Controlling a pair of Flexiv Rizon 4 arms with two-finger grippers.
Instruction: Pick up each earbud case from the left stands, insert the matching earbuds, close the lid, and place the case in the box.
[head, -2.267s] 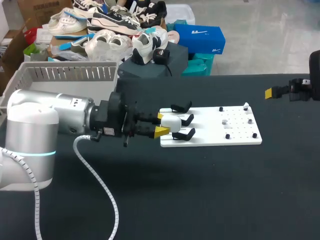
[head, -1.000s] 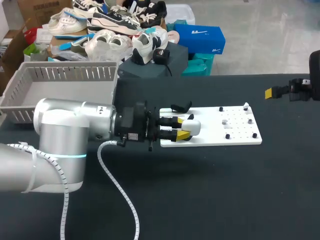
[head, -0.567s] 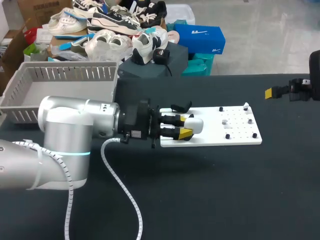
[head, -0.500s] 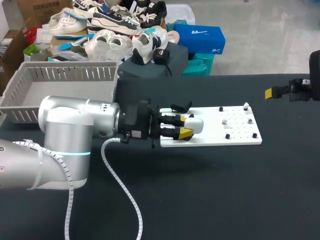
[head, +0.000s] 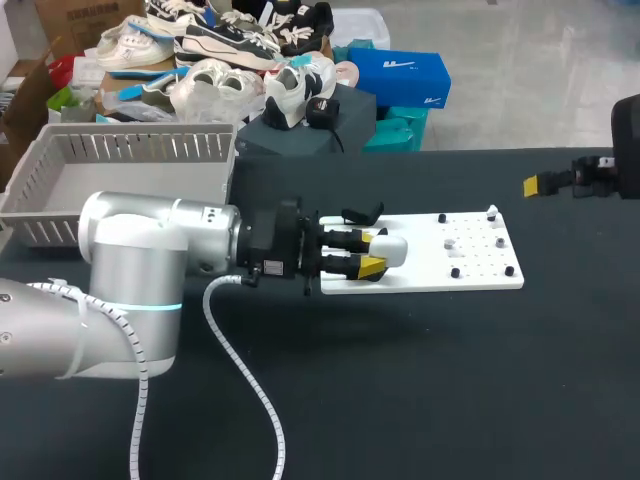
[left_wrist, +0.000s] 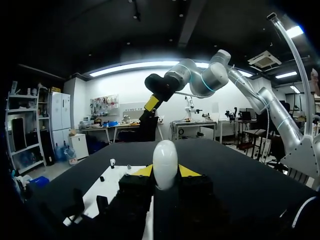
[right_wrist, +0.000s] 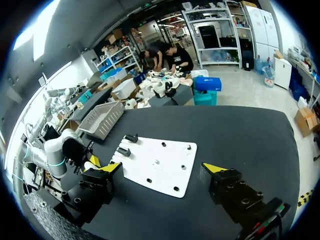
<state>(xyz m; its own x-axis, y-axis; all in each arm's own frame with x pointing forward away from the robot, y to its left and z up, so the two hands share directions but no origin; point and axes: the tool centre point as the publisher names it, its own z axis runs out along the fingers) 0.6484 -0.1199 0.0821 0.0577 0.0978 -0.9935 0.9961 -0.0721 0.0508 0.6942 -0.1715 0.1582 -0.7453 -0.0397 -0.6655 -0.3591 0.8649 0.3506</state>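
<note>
A white egg-shaped earbud case (head: 389, 250) is held between the yellow tips of my left gripper (head: 368, 252), lid closed, just above the left part of the white board (head: 420, 275). In the left wrist view the case (left_wrist: 165, 164) stands upright between both tips of that gripper (left_wrist: 165, 173). One black stand (head: 362, 213) shows beside the gripper; the others are hidden behind it. Small earbuds (head: 455, 243) sit on pegs at the board's right. My right gripper (right_wrist: 164, 168) hangs open and empty high over the table, far right of the board (right_wrist: 157, 162).
A grey slatted basket (head: 140, 147) stands at the table's back left, seen also in the right wrist view as the basket (right_wrist: 102, 117). Black tabletop lies around the board. My left arm's cable (head: 235, 375) trails over the front left of the table.
Since the earliest frame my left gripper has carried the case rightward off the stands, with its arm swung in closer. Over the last second it barely moved. The right gripper shifted slightly left.
</note>
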